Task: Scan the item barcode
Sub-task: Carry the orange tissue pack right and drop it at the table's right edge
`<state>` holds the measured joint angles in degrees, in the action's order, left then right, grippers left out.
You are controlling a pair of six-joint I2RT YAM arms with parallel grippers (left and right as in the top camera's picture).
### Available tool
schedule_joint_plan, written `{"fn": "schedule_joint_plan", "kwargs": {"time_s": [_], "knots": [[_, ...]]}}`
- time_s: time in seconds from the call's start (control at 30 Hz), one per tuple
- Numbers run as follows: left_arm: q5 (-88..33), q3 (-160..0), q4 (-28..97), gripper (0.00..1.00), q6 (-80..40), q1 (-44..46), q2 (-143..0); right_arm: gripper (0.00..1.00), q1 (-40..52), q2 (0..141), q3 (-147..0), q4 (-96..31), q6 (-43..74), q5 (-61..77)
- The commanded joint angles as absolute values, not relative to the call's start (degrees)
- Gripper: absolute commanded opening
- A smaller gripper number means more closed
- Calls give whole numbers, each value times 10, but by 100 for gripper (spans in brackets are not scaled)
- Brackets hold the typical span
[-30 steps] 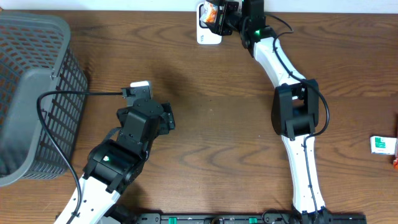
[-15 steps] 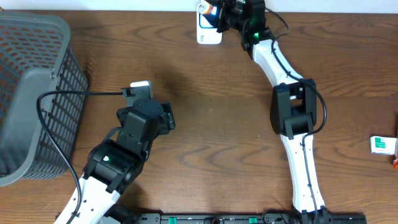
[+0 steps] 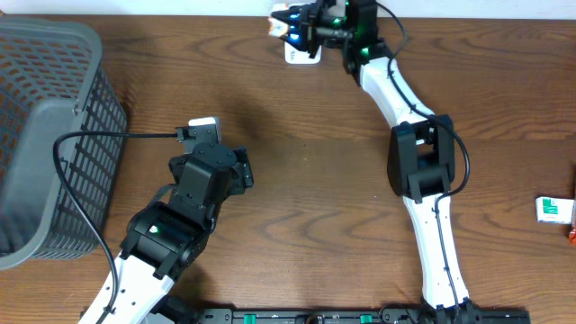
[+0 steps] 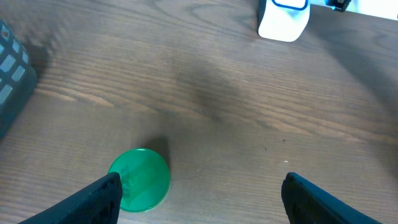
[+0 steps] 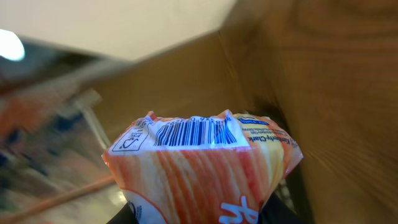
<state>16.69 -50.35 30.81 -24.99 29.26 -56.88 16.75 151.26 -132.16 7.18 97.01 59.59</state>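
1. Tissue pack (image 3: 286, 22) is sitting in the right gripper (image 3: 301, 27) at the far edge of the table (image 3: 297, 180). This is the view from above. A second ago the pack was hanging right over the white box (image 3: 303, 52). Now the arm is swinging it to the left, so the pack is poking out past the box's left side. The jaws are also squeezing tighter than they were a second ago. The left arm is waiting near the grey basket (image 3: 45, 135) and is not moving at all.

2. From the left wrist, the left gripper (image 4: 202, 196) is standing wide open and holding nothing. A green round disc (image 4: 140, 179) is lying on the wood close to one finger. The white box (image 4: 283, 18), with its blue mark, is showing far off at the top.

3. From the right wrist, the orange pack (image 5: 199, 174) is filling most of the view. Its barcode (image 5: 189, 132) is showing on the crimped top edge, clear and flat. Dark finger tips are peeking out at the bottom on both sides, pinching the pack. I think the pack is now being held firmly. I think the arm is turning the stripes toward the white box, which is probably the scanner. Nothing is showing that the scan is done yet.
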Motion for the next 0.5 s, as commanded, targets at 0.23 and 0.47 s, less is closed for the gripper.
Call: {"fn": "schedule_joint_plan", "kwargs": {"time_s": [0.23,0.47], "knots": [[175,-502,309,83,-240,290,-569,4,282,1274,-1333,-503,482,13],[175,-502,309,83,-240,290,-569,21,338,1239,-1333,-797,424,-395]]}}
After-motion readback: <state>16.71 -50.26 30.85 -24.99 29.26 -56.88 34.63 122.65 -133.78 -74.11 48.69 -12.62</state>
